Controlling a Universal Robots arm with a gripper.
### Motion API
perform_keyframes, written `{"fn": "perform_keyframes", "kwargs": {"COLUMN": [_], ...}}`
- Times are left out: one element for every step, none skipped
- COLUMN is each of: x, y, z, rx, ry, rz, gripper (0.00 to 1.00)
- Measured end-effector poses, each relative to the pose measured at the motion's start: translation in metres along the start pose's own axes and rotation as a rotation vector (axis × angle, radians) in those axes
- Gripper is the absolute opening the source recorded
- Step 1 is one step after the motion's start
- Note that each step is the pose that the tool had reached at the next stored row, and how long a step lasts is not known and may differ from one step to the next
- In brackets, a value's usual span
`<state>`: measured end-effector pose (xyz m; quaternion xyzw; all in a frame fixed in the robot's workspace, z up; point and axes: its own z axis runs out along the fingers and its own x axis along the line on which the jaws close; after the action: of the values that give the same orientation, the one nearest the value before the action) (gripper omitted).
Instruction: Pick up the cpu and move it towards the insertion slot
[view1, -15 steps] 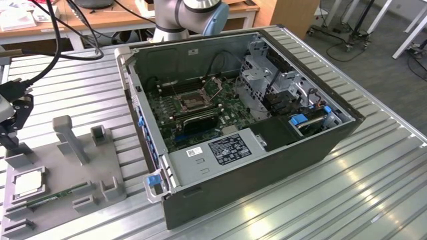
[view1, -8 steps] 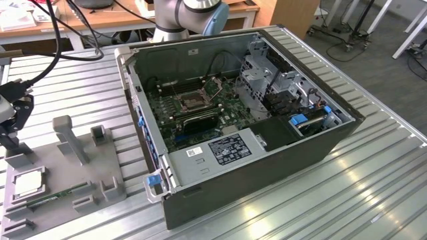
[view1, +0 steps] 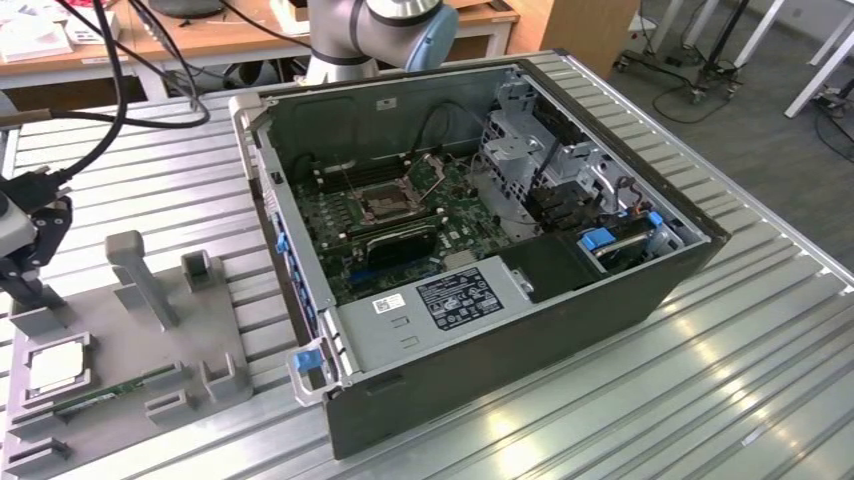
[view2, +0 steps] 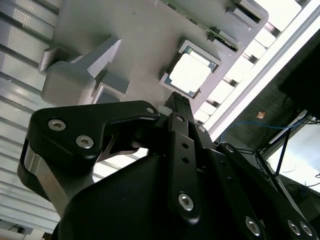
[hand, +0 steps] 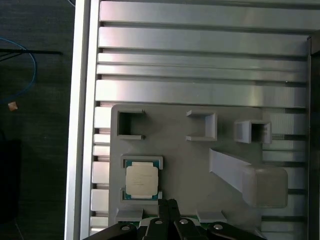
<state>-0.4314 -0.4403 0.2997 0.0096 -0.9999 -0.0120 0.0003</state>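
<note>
The task is judged to be at its very start, with nothing lifted yet. The cpu (view1: 56, 368) is seen lying flat, silver top upward, in a square recess of the grey tray (view1: 134, 335) at the exterior view's left. The gripper (view1: 32, 290) is held over the same tray, near the chip. In the first wrist view the gripper (hand: 168, 204) is shown with its fingertips pressed together and nothing between them, just beside one edge of the cpu (hand: 141, 181). No contact with the chip is made out.

The insertion slot (view1: 387, 203) is found on the green motherboard (view1: 447, 235) inside the open computer case (view1: 534, 330), well apart from the tray. Its metal frame is visible around a dark centre, and no chip is seated in it. Both the pick-up and the carry toward the slot are therefore judged as not yet done.

Tray and case are carried by a table (view1: 694, 400) of ribbed, shiny metal slats that catch the ceiling light. Beyond it, wooden desks (view1: 240, 35), hanging black cables (view1: 120, 90) and a grey floor (view1: 761, 130) are seen.
</note>
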Motion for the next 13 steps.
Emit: {"fn": "perform_keyframes", "kwargs": {"x": [0.0,0.0,0.0,0.0,0.0,0.0,0.0,0.0,0.0,0.0,0.0,0.0,0.0], "y": [0.0,0.0,-0.0001,-0.0001,-0.0001,-0.0001,-0.0002,-0.0002,-0.0002,-0.0002,-0.0003,-0.0002,-0.0003], "z": [0.0009,0.0018,0.0027,0.0036,0.0046,0.0056,0.0064,0.0074,0.0082,0.0091,0.0099,0.0107,0.0114], "rx": [-0.0001,0.0,0.0,0.0,0.0,0.0,0.0001,0.0,0.0,0.0,0.0,0.0,0.0], "ry": [-0.0001,0.0,0.0,0.0,0.0,0.0,0.0001,0.0,0.0,0.0,-0.0001,-0.0001,-0.0001], "rz": [0.0,0.0,0.0,0.0,0.0,0.0,0.0,0.0,0.0,0.0,0.0,0.0,0.0], "gripper": [0.11,0.11,0.11,0.11,0.11,0.11,0.11,0.11,0.11,0.11,0.11,0.11,0.11]}}
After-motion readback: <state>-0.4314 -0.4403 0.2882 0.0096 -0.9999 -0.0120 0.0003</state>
